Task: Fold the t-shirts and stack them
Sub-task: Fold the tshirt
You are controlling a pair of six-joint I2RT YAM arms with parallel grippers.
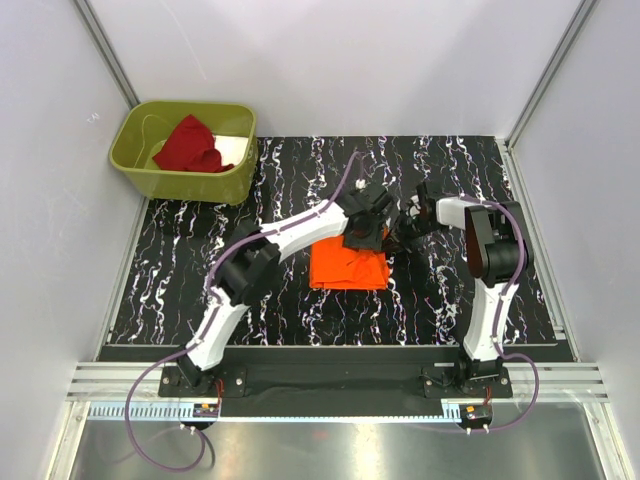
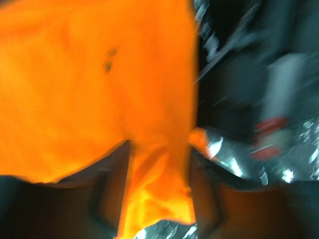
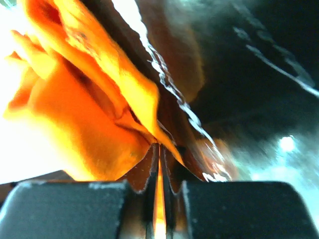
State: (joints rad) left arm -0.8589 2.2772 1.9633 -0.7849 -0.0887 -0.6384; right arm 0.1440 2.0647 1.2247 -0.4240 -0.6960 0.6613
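Observation:
The orange t-shirt (image 1: 345, 268) lies folded into a small rectangle in the middle of the black marbled mat (image 1: 200, 290). My left gripper (image 1: 362, 236) is at its far edge; in the left wrist view (image 2: 160, 169) a bunched strip of orange cloth (image 2: 89, 84) fills the gap between its fingers. My right gripper (image 1: 402, 232) is at the shirt's far right corner, its jaws (image 3: 159, 149) pinched shut on a thin edge of the orange cloth (image 3: 75, 124). The dark red t-shirt (image 1: 190, 145) lies crumpled in the olive-green bin (image 1: 150, 180).
The bin stands at the back left corner, over the mat's corner. White walls enclose the table on three sides. The two arms reach in from opposite sides, their grippers close together above the shirt's far edge.

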